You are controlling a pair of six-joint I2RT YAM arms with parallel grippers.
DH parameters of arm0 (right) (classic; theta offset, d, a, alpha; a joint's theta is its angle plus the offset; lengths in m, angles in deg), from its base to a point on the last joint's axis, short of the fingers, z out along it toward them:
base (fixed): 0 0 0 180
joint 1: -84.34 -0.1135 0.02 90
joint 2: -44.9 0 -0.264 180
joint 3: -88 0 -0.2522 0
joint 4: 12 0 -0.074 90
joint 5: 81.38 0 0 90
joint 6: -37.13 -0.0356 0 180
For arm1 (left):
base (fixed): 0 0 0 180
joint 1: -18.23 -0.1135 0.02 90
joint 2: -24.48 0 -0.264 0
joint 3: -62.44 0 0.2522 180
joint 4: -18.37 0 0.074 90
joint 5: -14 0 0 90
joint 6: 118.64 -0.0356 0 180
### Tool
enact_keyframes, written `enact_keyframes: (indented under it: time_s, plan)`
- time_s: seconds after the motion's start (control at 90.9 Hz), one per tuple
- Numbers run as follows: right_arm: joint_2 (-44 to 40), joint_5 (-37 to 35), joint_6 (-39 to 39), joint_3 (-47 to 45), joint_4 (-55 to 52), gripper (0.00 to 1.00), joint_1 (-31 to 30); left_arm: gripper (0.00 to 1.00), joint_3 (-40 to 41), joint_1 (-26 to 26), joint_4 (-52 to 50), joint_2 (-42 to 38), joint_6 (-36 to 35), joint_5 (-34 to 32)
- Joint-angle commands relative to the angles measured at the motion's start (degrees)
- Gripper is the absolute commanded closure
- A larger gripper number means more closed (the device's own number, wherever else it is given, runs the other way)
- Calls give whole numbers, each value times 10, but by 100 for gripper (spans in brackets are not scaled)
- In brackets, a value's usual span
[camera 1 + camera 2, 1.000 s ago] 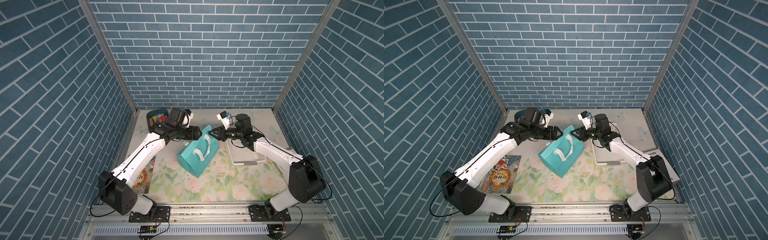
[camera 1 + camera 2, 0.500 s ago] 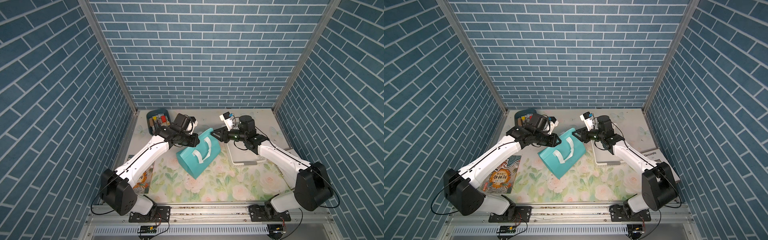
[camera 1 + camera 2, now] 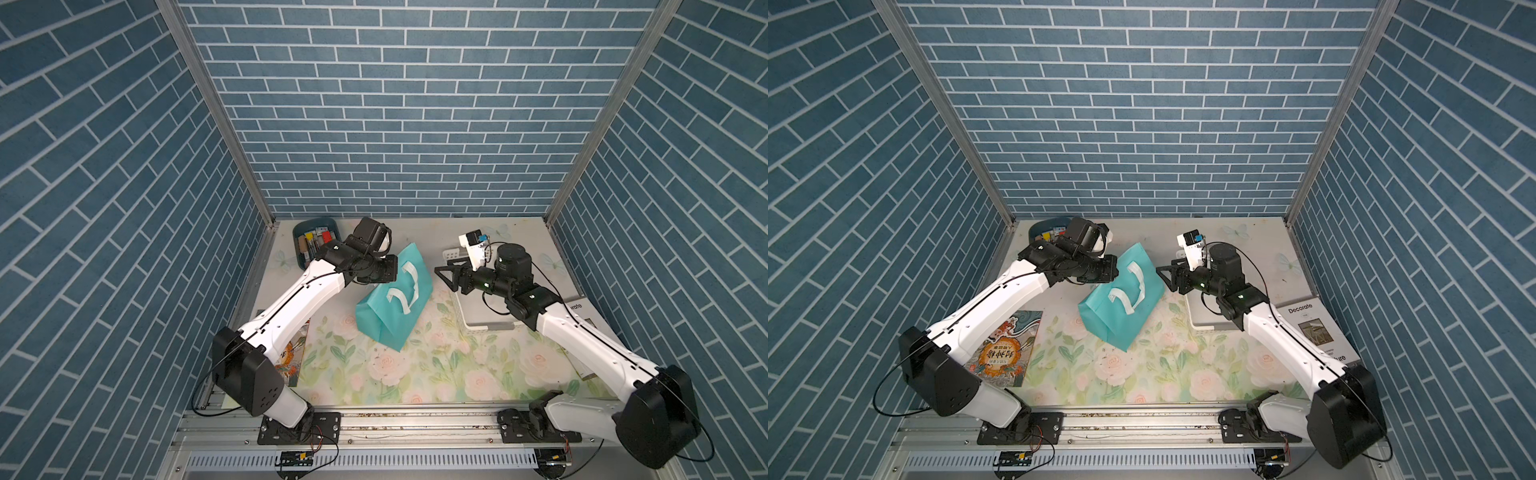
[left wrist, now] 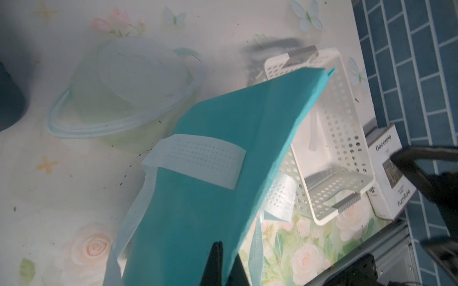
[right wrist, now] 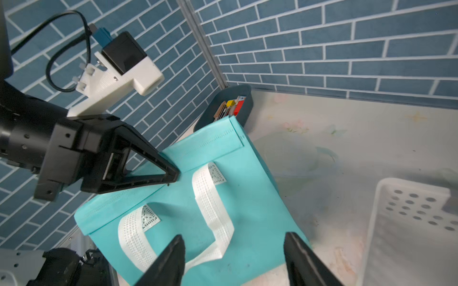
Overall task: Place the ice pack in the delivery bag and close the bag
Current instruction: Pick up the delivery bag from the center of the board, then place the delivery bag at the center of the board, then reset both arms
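White box (image 4: 383, 173): "Decorate", "Furniture"; illustrated book (image 3: 1005, 349): Chinese title, hardly legible.

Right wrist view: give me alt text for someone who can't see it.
A teal delivery bag with white strap handles fills the middle, its top edge pinched by the shut left claw. The right claw stands open in the foreground; a dark-blue bin sits behind the bag and a white perforated basket beside it.
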Motion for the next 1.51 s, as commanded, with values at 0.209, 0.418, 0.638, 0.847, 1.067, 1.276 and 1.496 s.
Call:
enact_keyframes:
  time_s: [0.209, 0.418, 0.638, 0.847, 1.067, 1.276, 1.496]
  plan:
    - [-70, -121, 21, -10, -45, 30, 3, 100, -104, 0, 50, 44, 182, -93]
    - [-94, -191, 23, -8, -77, 30, 3, 100, -121, 0, 42, 74, 238, -127]
    - [-129, -231, 18, -28, -73, 29, 4, 100, -75, 6, 51, 92, 240, -125]
    - [-157, -290, 14, -52, -59, 25, 4, 77, -34, 9, 94, 84, 235, -100]
    - [-160, -280, 15, -49, -41, 23, 4, 29, -163, 9, 72, 102, 161, -64]
    - [-167, -241, 2, -32, -37, 15, 4, 0, -368, -8, -47, 159, 109, -63]
    - [-209, -346, 6, -55, -23, 0, 4, 0, -336, -40, 42, 84, 68, -82]
